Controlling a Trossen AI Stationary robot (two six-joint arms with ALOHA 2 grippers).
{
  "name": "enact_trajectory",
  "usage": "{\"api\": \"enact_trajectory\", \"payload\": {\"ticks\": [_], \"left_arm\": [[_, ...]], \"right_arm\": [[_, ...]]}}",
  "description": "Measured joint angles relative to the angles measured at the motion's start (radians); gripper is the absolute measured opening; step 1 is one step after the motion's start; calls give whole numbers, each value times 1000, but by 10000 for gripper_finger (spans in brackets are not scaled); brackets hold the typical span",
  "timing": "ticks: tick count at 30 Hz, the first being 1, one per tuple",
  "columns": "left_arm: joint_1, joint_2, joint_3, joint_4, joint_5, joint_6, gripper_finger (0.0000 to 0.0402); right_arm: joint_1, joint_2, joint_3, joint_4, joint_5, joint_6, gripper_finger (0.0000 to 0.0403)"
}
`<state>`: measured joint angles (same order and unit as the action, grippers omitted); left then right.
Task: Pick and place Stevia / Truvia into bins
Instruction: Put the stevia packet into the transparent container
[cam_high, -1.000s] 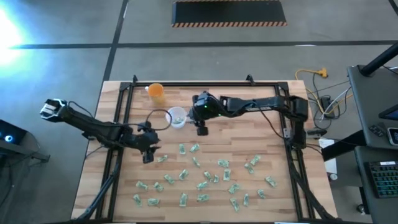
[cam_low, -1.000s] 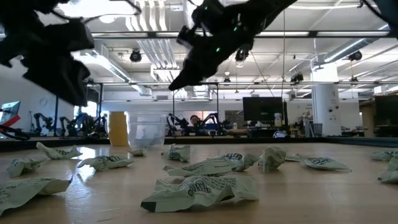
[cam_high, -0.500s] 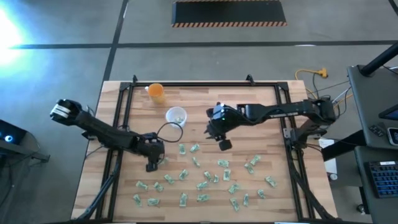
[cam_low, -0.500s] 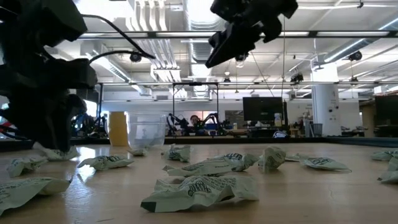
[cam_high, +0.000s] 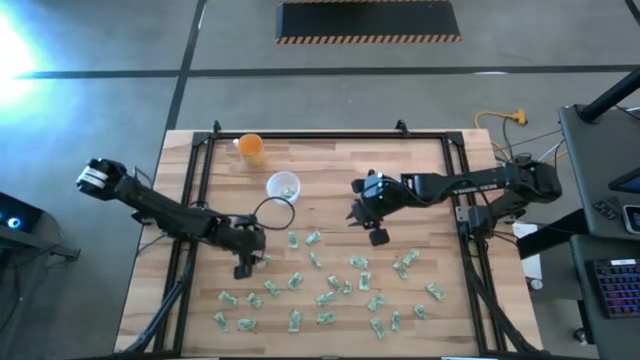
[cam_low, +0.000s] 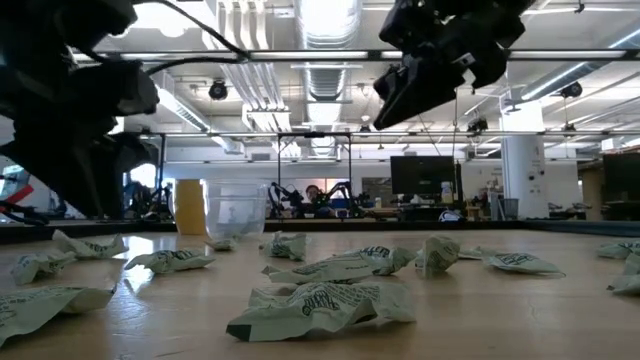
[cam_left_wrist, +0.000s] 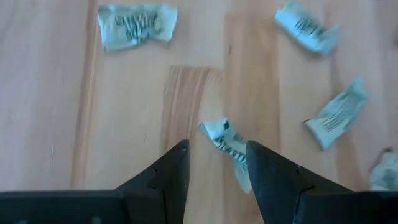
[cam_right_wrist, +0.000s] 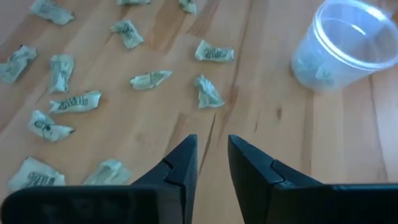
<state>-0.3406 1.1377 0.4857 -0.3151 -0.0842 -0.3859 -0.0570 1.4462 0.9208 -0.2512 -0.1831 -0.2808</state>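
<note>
Many crumpled green-and-white Stevia sachets (cam_high: 330, 290) lie scattered over the near half of the wooden table. The clear cup (cam_high: 283, 186) stands at the far left-centre with some sachets inside (cam_right_wrist: 314, 68). My left gripper (cam_left_wrist: 214, 155) is open and low over the table. Its fingers stand on either side of one sachet (cam_left_wrist: 225, 140). In the high view this gripper (cam_high: 243, 264) is at the left edge of the scatter. My right gripper (cam_right_wrist: 211, 155) hangs above the table's middle (cam_high: 378, 235), a narrow gap between its fingers and nothing in it.
An orange cup (cam_high: 251, 149) stands at the far left, beyond the clear cup. A black metal frame (cam_high: 200, 160) runs along the table's edges. The bare wood between the cup and the sachets (cam_high: 330, 200) is free room.
My right gripper has left the spot over the clear cup and gone toward the table's right edge, staying high. My left gripper has come down toward the near edge, onto the leftmost sachets. No sachet on the table has moved.
</note>
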Motion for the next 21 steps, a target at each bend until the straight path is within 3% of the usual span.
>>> {"api": "enact_trajectory", "payload": {"ticks": [6,21], "left_arm": [[-14,27,2,75,46,0,140],[-24,193,20,49,40,-51,128]], "right_arm": [[1,-8,-57,-2,0,45,72],[16,-7,-100,37,0,72,68]]}}
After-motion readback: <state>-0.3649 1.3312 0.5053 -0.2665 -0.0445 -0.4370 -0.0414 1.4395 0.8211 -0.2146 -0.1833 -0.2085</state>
